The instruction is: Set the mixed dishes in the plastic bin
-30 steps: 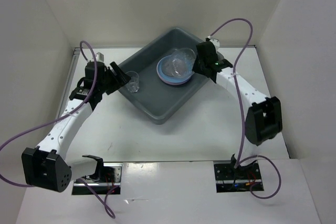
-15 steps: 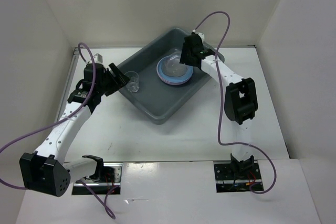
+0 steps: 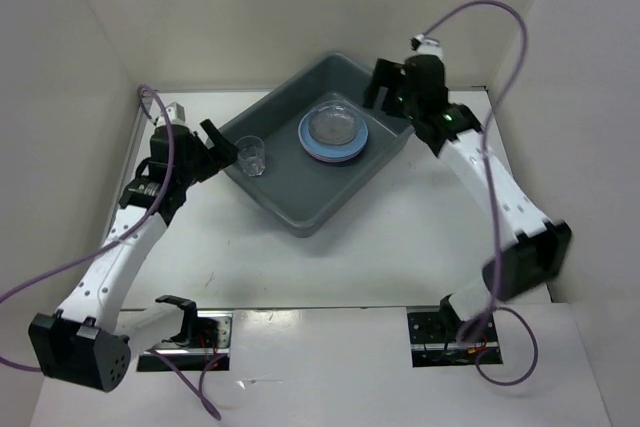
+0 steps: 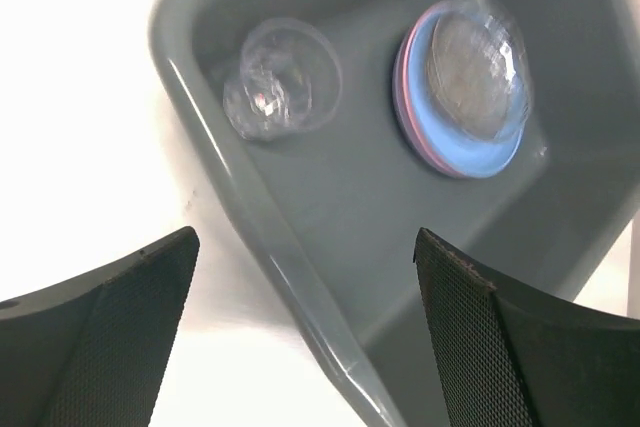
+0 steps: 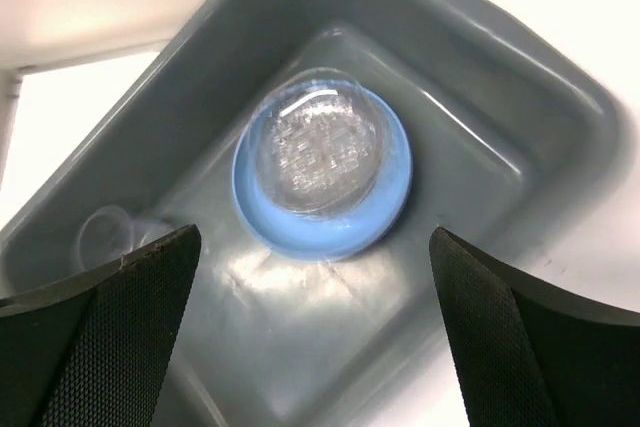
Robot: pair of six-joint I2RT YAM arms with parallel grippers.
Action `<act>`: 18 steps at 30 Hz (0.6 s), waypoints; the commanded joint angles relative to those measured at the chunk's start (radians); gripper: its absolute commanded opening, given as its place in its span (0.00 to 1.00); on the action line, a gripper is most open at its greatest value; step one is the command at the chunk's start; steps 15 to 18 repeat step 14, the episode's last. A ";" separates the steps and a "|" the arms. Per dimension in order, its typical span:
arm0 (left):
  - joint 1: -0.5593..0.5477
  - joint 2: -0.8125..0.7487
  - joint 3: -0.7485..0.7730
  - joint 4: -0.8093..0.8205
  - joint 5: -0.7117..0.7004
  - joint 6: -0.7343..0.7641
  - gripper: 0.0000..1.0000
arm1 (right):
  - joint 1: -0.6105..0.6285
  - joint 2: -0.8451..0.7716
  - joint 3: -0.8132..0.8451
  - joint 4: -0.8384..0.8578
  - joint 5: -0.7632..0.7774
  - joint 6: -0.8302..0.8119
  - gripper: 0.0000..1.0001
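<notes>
Both claws gape empty – left claw [image 3: 224, 144] over the bin's [image 3: 300, 219] left rim, right claw [image 5: 312, 242] above its far side. Clear cup [image 3: 251, 156] sits inside by the left wall; glass dish [image 3: 333, 125] rests on the blue plate [image 3: 345, 153], mid-bin. Prob. retreat step: lift straight up, clear the rim before swinging back – w/o nudging the cup.

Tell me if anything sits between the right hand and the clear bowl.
Nothing visible does. The right hand is open above the bin's far-right rim, and the clear bowl lies uncovered atop the blue plate; the cup stands aside.
</notes>
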 commanded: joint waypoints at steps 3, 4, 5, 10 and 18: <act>-0.003 -0.140 -0.008 0.000 -0.135 0.075 0.96 | -0.005 -0.371 -0.330 -0.016 0.069 0.006 1.00; -0.003 -0.166 -0.020 0.000 -0.146 0.084 0.96 | -0.005 -0.475 -0.372 -0.030 0.095 0.018 1.00; -0.003 -0.176 -0.021 -0.009 -0.166 0.084 0.96 | -0.005 -0.525 -0.409 -0.041 0.104 0.037 1.00; -0.003 -0.216 -0.070 -0.019 -0.192 0.084 0.97 | -0.014 -0.764 -0.585 -0.105 0.159 0.061 1.00; -0.003 -0.226 -0.090 -0.029 -0.227 0.084 0.97 | -0.014 -0.891 -0.645 -0.127 0.263 0.084 1.00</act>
